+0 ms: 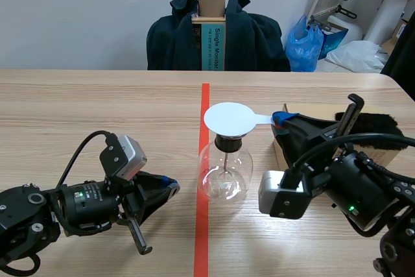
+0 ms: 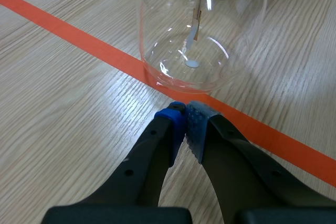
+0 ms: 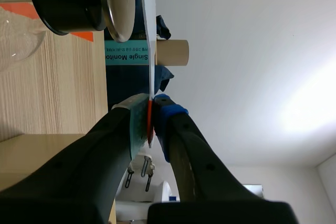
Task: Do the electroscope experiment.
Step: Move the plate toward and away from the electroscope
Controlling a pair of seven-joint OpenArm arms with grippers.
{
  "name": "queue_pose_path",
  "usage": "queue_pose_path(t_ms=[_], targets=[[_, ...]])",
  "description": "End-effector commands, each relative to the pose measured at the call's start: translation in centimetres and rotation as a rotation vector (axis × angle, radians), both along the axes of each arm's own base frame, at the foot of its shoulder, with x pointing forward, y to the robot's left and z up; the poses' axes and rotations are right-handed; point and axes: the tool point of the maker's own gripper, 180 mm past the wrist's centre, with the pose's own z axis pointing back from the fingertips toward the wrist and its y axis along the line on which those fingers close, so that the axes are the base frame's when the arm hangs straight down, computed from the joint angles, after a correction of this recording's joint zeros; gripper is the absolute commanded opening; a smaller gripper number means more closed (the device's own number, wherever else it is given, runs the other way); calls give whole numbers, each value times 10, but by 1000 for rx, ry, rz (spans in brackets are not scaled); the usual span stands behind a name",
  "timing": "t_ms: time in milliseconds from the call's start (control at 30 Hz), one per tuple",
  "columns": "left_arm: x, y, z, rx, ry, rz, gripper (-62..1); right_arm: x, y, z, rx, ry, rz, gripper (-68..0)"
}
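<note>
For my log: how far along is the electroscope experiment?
Done: the right gripper is shut on the white paddle. In hand: its disc sits over the electroscope. Left: withdrawing it and reading the foil strip. The left gripper lies shut, empty, nearby.

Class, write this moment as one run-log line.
right gripper: shut on white paddle | paddle over electroscope | left gripper: shut, empty, beside electroscope
</note>
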Motion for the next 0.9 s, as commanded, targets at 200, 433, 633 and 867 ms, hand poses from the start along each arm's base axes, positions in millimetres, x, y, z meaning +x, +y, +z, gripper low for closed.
queue_pose_path(t_ms=[200,433,633,867], targets=[[6,-4,12,-40,-30,7,-588,7,-6,12,-7,-43,-11,-667],[6,-4,12,-40,-30,7,-588,7,-6,12,-7,-43,-11,-667],[6,-4,12,-40,-30,7,-588,9,-9,12,-7,-43,-33,-667],[6,-4,12,-40,-31,7,-588,18,-24,11,-8,-39,-134,-667]])
